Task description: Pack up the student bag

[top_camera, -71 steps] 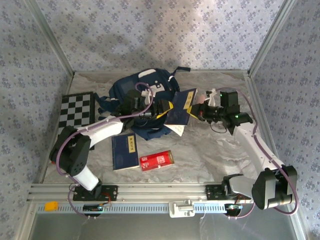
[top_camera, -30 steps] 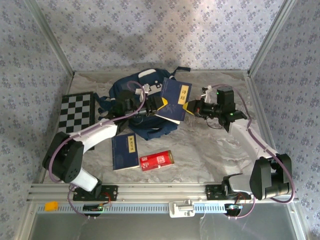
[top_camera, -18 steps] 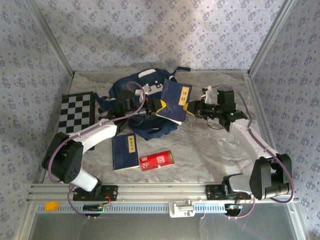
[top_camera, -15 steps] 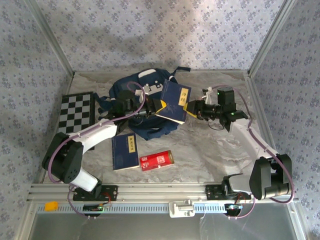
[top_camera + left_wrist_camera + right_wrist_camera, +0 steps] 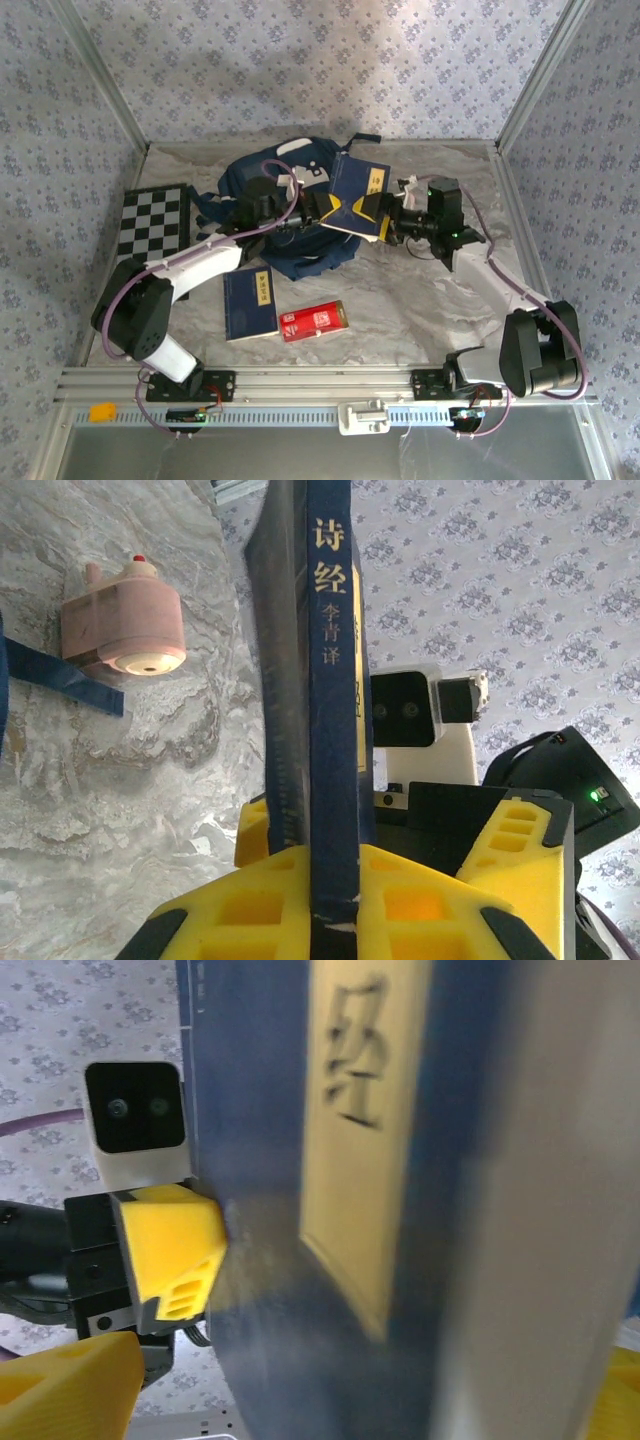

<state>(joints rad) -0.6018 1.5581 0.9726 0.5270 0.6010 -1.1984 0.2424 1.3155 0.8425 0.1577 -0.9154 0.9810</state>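
1. Student bag: slumped at the far middle of the bench, navy with white patches showing on top.
2. Dark blue book: held off the bench just right of the bag, over the bag's right edge, tilted, with the cover and its yellow title strip facing the top camera.
3. Left hand: clenched on the book. Left wrist view has the yellow fingers pinching the lower end of the spine, one on each side.
4. Right hand: at the book's right side, released. In the right wrist view its yellow fingers are spread wide, with a visible gap between the left one and the cover.
5. Pink container: on its side on the bench, with a blue strap touching its lower edge.
6. Second blue book: flat on the bench, nearer the arm bases. Red can lies just right of it; can't tell if they touch.
7. Checkerboard: flat at the left edge of the bench, left of the bag.
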